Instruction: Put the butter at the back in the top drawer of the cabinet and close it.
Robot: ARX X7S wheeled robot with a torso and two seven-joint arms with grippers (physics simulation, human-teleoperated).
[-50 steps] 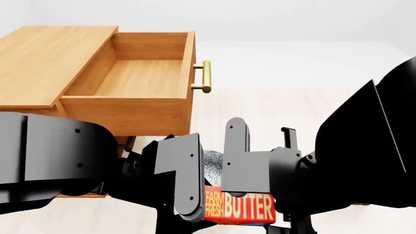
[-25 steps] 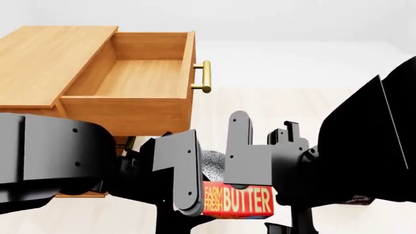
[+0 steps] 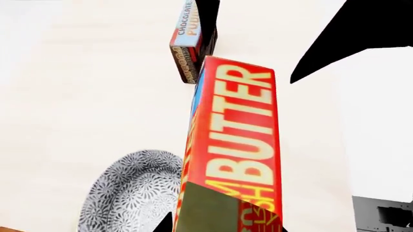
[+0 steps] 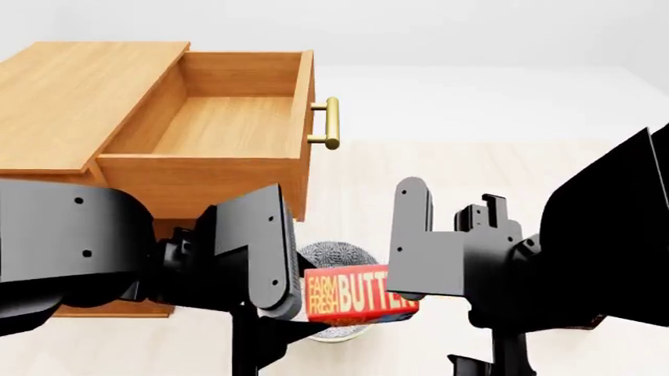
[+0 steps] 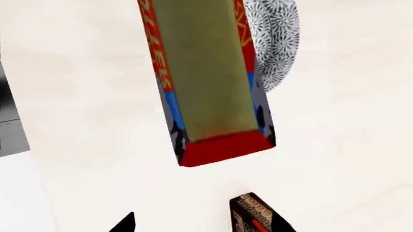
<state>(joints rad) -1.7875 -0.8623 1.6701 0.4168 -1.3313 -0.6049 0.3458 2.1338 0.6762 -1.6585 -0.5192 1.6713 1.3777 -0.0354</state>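
The small red-and-orange rectangular butter box (image 4: 359,294) with white "FARM FRESH BUTTER" lettering is in the air at the near middle of the scene, lying on its long side with the lettering facing the head camera. It is held by one of the two black grippers: the left gripper (image 4: 274,258) presses on its left end, and the right gripper (image 4: 418,251) has let go and is just off its right end. Just behind and under the box stands a round grey patterned bowl (image 4: 332,258) on the pale wooden floor (image 4: 450,172). To the far left is the light-brown wooden cabinet (image 4: 74,102). Its top drawer (image 4: 225,125), a light-brown box with a brass bar handle (image 4: 330,123), is pulled out to the right. In the left wrist view, a brown-and-blue chocolate pudding box (image 3: 188,43) stands on the floor beyond the butter.
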